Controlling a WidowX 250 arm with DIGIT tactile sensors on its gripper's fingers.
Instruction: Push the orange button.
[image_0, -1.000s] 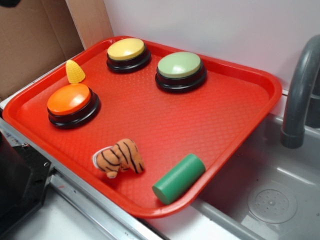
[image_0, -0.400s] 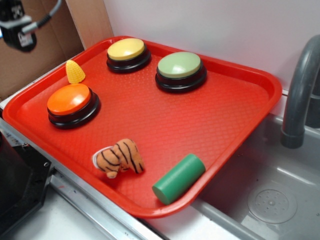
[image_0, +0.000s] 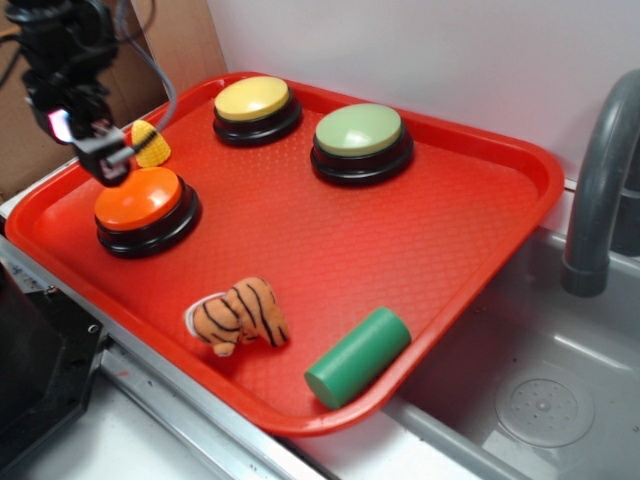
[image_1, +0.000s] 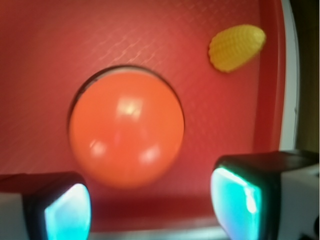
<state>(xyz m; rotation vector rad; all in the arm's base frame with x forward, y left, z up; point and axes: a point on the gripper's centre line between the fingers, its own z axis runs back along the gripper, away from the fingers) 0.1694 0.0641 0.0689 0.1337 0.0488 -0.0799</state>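
Note:
The orange button (image_0: 140, 198), glossy orange dome on a black base, sits at the left of the red tray (image_0: 470, 250). In the wrist view it fills the middle (image_1: 126, 128). My gripper (image_0: 108, 160) hangs just above the button's far-left edge, beside the yellow corn toy (image_0: 151, 143). In the wrist view my gripper (image_1: 150, 202) is open and empty, its two fingers wide apart at the bottom, with the button ahead of them.
A yellow-topped button (image_0: 256, 106) and a pale green-topped button (image_0: 360, 138) sit at the tray's back. A plush tiger (image_0: 238, 314) and a green cylinder (image_0: 358, 355) lie near the front edge. A grey faucet (image_0: 600, 190) and sink are at the right.
My gripper has come down from the upper left corner into view and now hangs close over the orange button's left edge. Nothing on the tray has moved.

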